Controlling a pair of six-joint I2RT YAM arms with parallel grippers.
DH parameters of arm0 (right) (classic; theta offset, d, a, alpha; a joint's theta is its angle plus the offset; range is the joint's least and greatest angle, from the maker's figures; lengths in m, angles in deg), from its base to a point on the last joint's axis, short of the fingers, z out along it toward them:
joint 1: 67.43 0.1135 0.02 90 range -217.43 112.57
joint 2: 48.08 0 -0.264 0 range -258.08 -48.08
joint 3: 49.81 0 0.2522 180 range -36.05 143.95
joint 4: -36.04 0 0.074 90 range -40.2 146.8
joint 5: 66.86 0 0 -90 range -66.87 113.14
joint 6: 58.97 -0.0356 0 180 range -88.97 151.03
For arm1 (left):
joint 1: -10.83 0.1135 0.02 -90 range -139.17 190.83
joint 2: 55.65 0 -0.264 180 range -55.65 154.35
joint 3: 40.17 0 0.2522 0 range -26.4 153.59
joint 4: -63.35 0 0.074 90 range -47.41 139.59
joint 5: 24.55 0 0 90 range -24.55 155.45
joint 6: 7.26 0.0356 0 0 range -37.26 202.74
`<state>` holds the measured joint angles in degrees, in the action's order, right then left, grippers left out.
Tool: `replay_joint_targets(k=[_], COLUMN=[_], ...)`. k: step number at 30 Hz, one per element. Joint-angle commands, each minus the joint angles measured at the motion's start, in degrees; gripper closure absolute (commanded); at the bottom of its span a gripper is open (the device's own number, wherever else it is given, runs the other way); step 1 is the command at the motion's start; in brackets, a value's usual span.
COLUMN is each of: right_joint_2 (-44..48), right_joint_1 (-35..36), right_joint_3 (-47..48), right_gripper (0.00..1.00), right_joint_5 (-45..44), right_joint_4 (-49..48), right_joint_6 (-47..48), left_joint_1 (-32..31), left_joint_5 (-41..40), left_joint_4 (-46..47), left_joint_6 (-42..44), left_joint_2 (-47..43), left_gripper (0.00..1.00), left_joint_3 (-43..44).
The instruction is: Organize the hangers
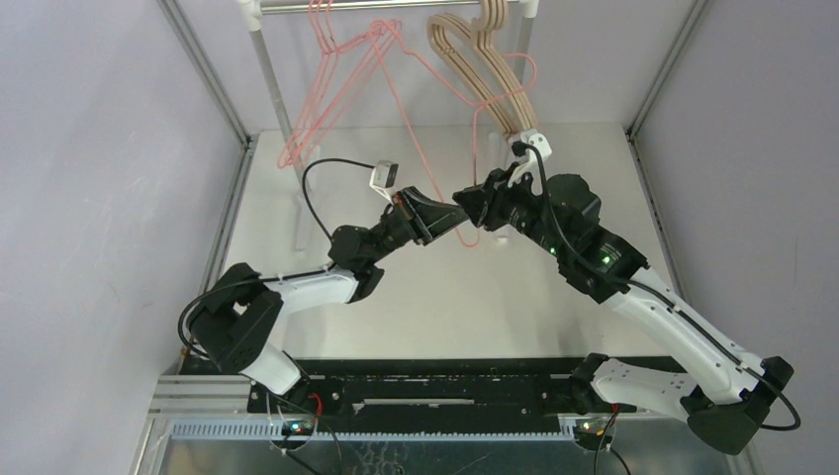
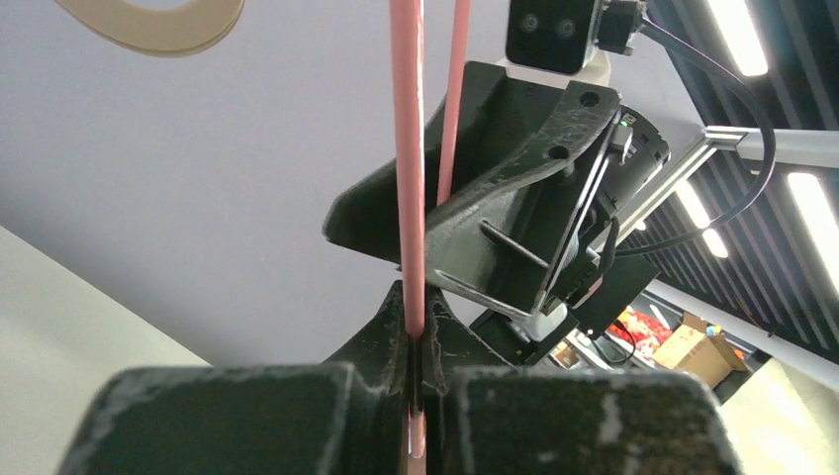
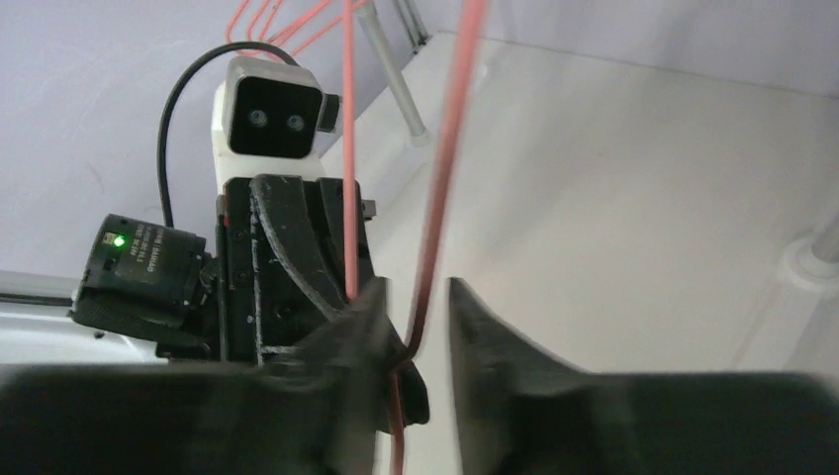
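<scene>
Item: thin pink-red wire hanger (image 2: 407, 148), triangular. The left gripper holds it up, off the silver metal rail (image 1: 386, 6) at the far edge of the white table (image 1: 445, 307), its free hook in front of the thick beige wooden hangers (image 1: 485, 69) on the right. Its lowest corner dips to mid-table, where both arms meet. Long axis: its wires rise steeply from the pincers, up and away toward the rail. Left gripper (image 2: 416, 341): fingers pressed together on one wire of this hanger, which passes straight up between them. Right gripper (image 3: 411, 317): fingers spread, with a second, blurred wire running through the gap and not pinched. The two grippers sit tip to tip, so neither arm is nearer. The coming move likely depends on the left's grip alone, or on the right one closing. Remaining pink-red wire hangers (image 1: 326, 99): bunched at the rail's left, well apart from both arms.
</scene>
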<state>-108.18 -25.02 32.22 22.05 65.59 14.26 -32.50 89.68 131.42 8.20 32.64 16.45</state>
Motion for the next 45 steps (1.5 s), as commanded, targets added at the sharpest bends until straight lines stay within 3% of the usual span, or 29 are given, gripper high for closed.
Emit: replay_joint_targets(k=[1, 4, 5, 12, 20, 23, 24, 31, 40, 45], right_joint_2=[2.2, 2.3, 2.2, 1.7, -4.3, -5.5, -6.2, -14.0, -28.1, -36.4], right_joint_1=[-0.2, -0.2, -0.2, -0.3, -0.4, -0.5, -0.6, -0.8, -2.9, -4.7], right_joint_3=[-1.4, -1.5, -1.4, 0.2, 7.5, 7.9, 8.3, 16.5, 31.8, 40.7], right_gripper=[0.73, 0.97, 1.0, 1.0, 1.0, 1.0, 1.0, 1.0, 1.0, 1.0], right_joint_5=[2.2, 2.2, 1.7, -5.2, -13.3, -15.3, -15.2, -15.7, -16.1, -15.2], right_joint_4=[-4.1, -3.6, -3.4, -1.4, 6.0, 6.6, 6.7, 8.5, 9.4, 11.1], right_joint_6=[-1.2, -0.7, -0.7, 3.0, 7.0, 7.4, 7.6, 9.9, 11.8, 11.8], left_joint_1=[0.0, 0.1, 0.1, 0.2, 0.8, 1.5, 1.7, 2.3, 2.3, 2.3], left_joint_5=[0.7, 1.0, 1.4, 5.9, 8.1, 9.0, 9.3, 9.8, 11.0, 10.9], left_joint_4=[3.1, 3.1, 3.1, 3.0, 2.9, 2.9, 2.9, -4.3, -6.4, -15.9], left_joint_6=[0.7, 0.6, 0.3, -0.3, 1.7, 2.4, 2.5, 6.5, 8.3, 14.9], left_joint_2=[-1.6, -1.1, -0.9, -1.1, -5.8, -8.9, -10.2, -15.8, -18.6, -23.9], left_gripper=[1.0, 1.0, 1.0, 0.98, 0.67, 0.48, 0.46, 0.45, 0.46, 0.46], left_joint_3=[2.2, 2.8, 3.1, 0.4, -8.1, -9.5, -9.7, -10.3, -13.0, -14.7])
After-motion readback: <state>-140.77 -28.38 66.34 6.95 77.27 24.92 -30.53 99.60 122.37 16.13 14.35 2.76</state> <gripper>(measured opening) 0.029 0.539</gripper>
